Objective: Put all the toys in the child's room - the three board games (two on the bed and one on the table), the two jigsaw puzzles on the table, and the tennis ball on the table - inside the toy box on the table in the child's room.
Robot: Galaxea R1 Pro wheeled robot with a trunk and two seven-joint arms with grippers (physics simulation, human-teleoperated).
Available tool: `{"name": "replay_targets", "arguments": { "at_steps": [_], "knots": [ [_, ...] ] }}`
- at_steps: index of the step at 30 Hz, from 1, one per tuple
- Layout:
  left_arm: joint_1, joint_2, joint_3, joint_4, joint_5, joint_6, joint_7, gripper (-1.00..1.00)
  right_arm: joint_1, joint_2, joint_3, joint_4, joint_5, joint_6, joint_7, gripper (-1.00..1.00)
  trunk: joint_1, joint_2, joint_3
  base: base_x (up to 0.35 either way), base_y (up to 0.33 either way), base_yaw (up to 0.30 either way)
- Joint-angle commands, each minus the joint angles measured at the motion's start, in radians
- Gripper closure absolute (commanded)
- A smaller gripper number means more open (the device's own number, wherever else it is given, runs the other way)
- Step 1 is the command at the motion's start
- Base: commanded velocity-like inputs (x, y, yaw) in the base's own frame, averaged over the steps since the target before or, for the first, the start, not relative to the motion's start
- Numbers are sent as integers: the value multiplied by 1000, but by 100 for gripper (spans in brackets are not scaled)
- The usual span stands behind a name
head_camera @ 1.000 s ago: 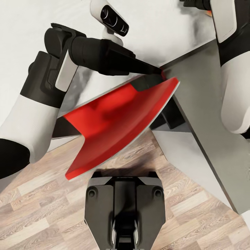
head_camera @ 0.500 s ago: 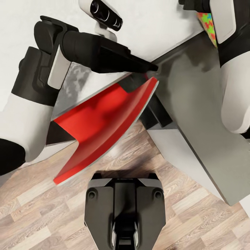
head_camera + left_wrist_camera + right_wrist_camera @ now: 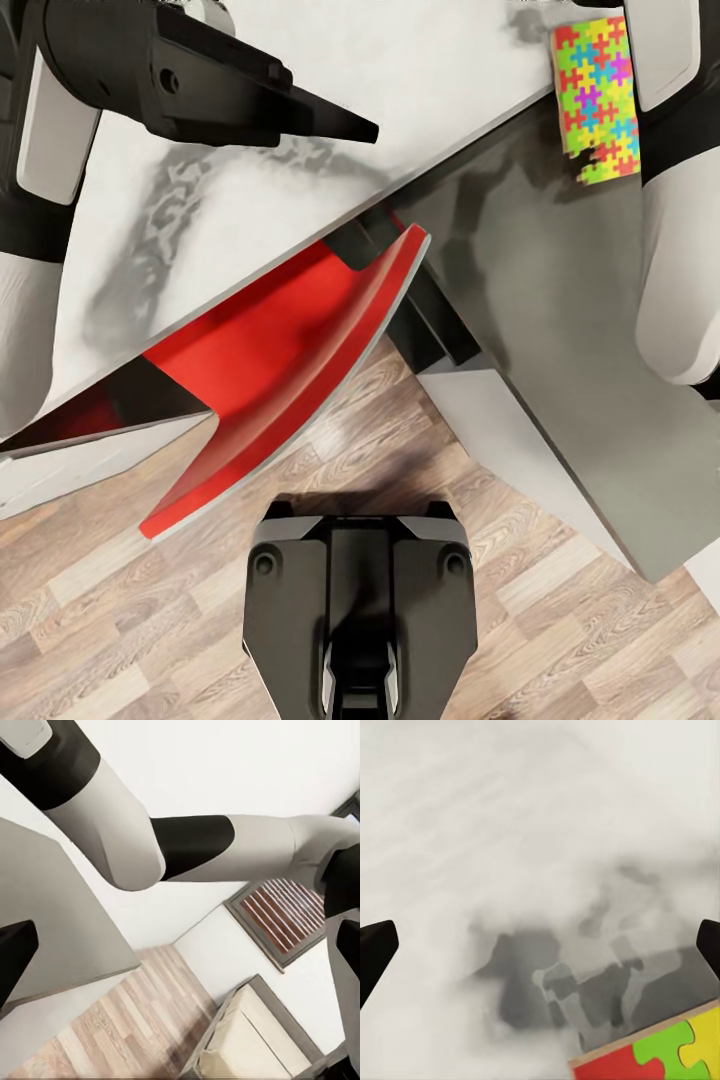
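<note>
Pale table top (image 3: 300, 180) spreads below you; a puzzle (image 3: 597, 98) lies at its far right edge, beside your right arm (image 3: 675, 200). Your right gripper (image 3: 540, 937) hovers just short of it, fingers spread wide. Your left gripper (image 3: 355, 128), pointing right, is open. Since earlier, the puzzle has come into view.

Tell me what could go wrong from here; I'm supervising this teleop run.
The multicoloured flat jigsaw puzzle slab overhangs the pale marbled table top's edge, so a clumsy grasp might push it off. The red curved chair stands tucked under that edge just ahead of the robot's dark base; driving closer could bump it.
</note>
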Motion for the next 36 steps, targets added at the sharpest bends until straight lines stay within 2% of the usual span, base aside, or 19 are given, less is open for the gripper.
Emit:
{"name": "replay_targets", "arguments": {
  "at_steps": [1, 14, 24, 36],
  "knots": [
    [-1, 2, -5, 0, 2, 11, -5, -100, -1, -1, 5, -1, -11, 3, -10, -100, 1, -2, 0, 0, 0, -5],
    [-2, 13, -29, -1, 6, 11, -5, -100, 0, -3, 3, -2, -13, 10, -10, -100, 1, -2, 18, 0, 0, -1],
    [-3, 28, -34, -2, 6, 11, -5, -100, 1, -3, 3, -1, -14, 36, -7, -100, 1, -2, 33, 0, 0, 0],
    [-1, 31, -40, -4, 6, 11, -5, -100, 33, -2, 4, -2, -12, 43, -7, -100, 1, -2, 38, 0, 0, 0]
  ]
}}
